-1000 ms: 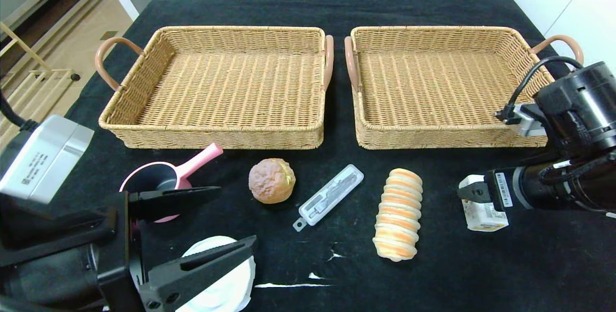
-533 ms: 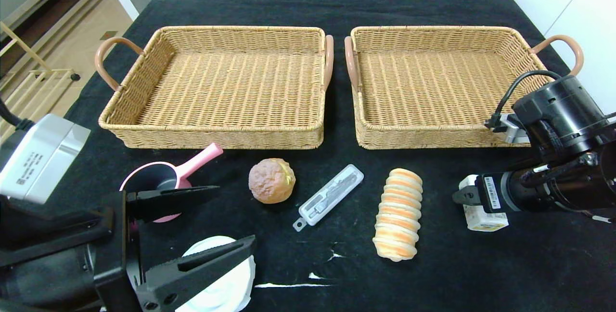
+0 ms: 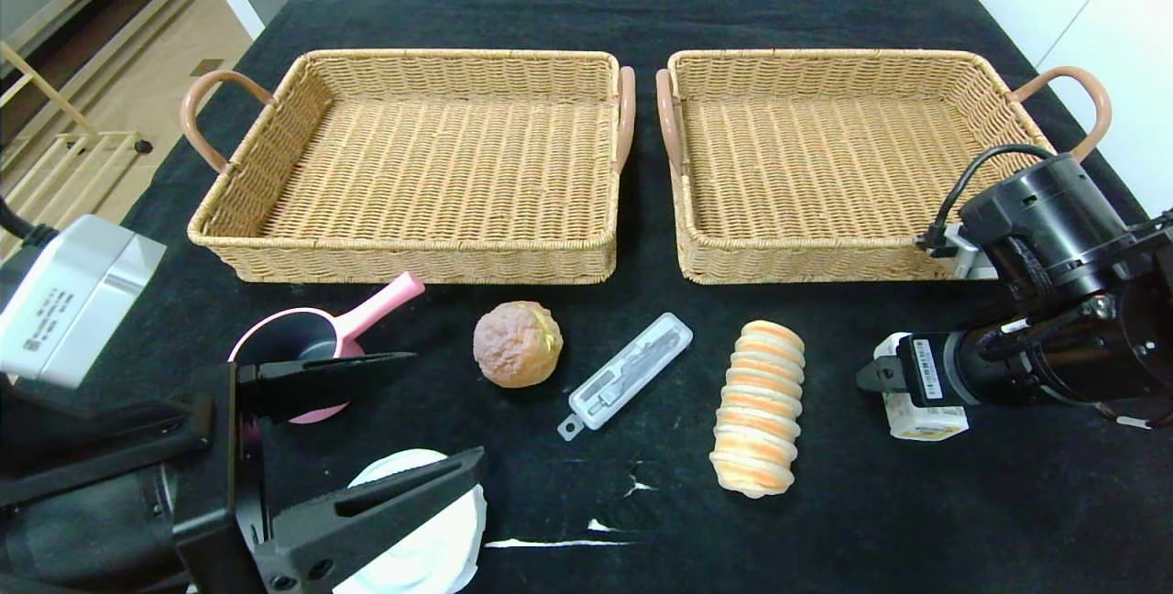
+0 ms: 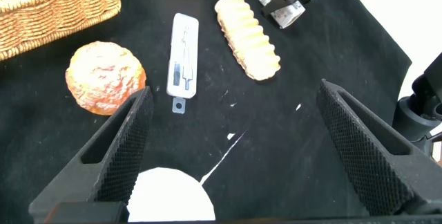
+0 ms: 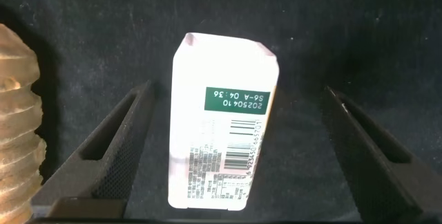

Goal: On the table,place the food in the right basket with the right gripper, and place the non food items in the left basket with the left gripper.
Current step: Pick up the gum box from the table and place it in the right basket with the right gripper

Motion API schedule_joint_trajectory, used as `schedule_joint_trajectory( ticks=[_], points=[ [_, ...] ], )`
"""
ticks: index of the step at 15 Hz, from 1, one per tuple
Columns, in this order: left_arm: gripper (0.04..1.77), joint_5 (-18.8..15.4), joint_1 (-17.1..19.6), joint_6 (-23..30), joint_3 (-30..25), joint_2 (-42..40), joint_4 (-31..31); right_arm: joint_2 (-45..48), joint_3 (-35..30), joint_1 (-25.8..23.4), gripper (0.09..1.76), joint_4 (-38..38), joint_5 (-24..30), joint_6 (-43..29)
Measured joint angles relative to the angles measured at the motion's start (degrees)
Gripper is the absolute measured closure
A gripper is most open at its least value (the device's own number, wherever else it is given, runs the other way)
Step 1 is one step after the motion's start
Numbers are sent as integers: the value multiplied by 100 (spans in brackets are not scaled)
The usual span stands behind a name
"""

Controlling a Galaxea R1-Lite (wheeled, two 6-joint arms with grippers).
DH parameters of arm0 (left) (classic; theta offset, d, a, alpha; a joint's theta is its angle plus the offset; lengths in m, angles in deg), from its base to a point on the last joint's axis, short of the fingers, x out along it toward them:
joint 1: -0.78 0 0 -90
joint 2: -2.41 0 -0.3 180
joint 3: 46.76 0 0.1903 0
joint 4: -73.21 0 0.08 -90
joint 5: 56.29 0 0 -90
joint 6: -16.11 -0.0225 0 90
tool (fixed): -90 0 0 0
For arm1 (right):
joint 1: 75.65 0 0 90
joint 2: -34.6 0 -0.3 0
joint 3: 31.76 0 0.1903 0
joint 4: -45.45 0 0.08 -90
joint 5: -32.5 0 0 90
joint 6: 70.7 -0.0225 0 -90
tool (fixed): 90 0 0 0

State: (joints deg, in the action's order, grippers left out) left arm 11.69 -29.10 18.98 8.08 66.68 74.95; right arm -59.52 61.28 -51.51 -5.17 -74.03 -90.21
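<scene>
We see a small white carton (image 5: 222, 131) lying flat on the black surface (image 3: 825, 502), its long axis running from the robot toward the right basket (image 3: 852, 163), between the right gripper (image 5: 235, 156) fingers, which stand wide apart without touching it. Its face carries a green label and a barcode. In the head view the arm hides much of it. Beside it lies a striped bread roll (image 3: 759, 407), long axis likewise toward the baskets. The left gripper (image 3: 367, 434), fingers apart, hovers over a white lid (image 3: 431, 548), partly covered, near the pink pan (image 3: 316, 342).
</scene>
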Motion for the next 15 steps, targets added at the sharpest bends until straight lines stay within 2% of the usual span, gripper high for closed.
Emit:
schedule_joint_trajectory(
  ticks=[1, 4, 7, 8, 15],
  points=[
    [9, 0, 0, 0, 0, -2, 0, -4, 2, 0, 14, 2, 2, 0],
    [9, 0, 6, -2, 0, -5, 2, -9, 2, 4, 65, 0, 9, 0],
    [9, 0, 11, -4, 0, -11, 2, -13, -2, 9, 99, -7, 16, 0],
    [9, 0, 11, -6, -2, -13, 2, -15, -6, 9, 104, -2, 16, 0],
    [9, 0, 9, -15, -17, -11, 5, -77, -45, 13, 105, 9, 9, -1]
  ],
)
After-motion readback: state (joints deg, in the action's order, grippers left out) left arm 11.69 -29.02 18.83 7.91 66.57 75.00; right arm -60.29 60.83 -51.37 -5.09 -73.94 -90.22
